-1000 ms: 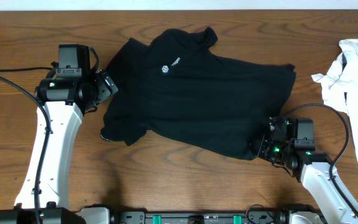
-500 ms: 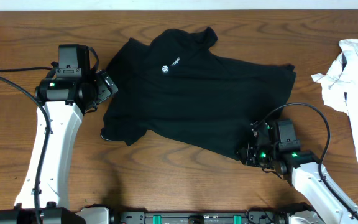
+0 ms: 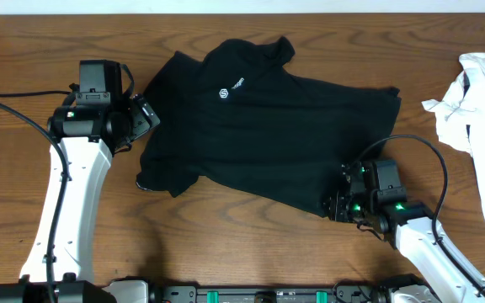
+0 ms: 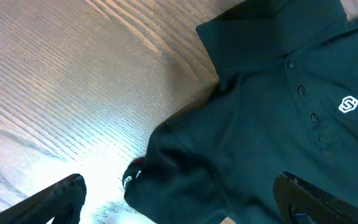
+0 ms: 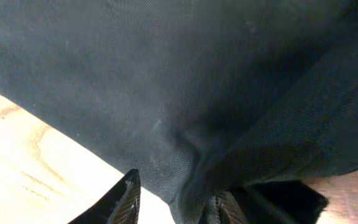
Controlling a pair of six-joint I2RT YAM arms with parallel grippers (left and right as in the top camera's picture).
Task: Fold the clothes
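Observation:
A black polo shirt with a small white chest logo lies spread on the wooden table. It also shows in the left wrist view and the right wrist view. My left gripper is open at the shirt's left sleeve, and its fingers stand wide well above the cloth. My right gripper is at the shirt's lower right hem. Its fingers are partly open around the hem edge. Bare wood shows between one finger and the cloth.
A crumpled white garment lies at the table's right edge. Black cables trail from both arms over the wood. Bare table lies in front of the shirt.
My right gripper has moved left along the shirt's lower edge to the hem corner and then held still. The left arm has not moved.

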